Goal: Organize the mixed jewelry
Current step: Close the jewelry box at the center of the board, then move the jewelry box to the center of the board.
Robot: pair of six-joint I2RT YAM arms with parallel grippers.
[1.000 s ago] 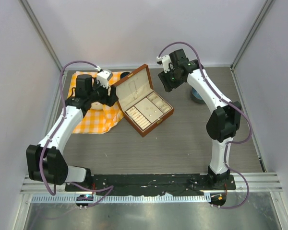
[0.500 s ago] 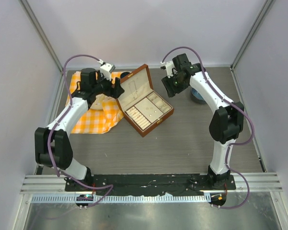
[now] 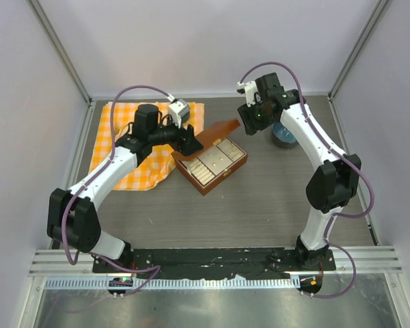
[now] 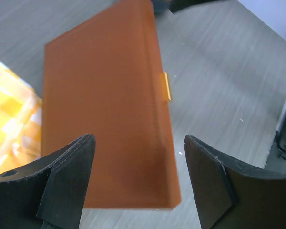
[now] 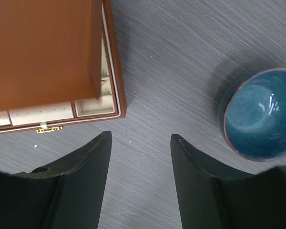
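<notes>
Left fingers [image 4: 66,181] wide, right fingers [image 5: 76,186] part open, empty

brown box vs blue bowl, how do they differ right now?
Shape: the brown box is rectangular; the blue bowl is round.
Top: the box has a hinged lid tilted partway over its cream compartments; the bowl has no lid, and nothing shows inside it.
Place: the box sits beside the checkered cloth; the bowl sits farther right, below the right arm.
Both rest on the grey table.
</notes>
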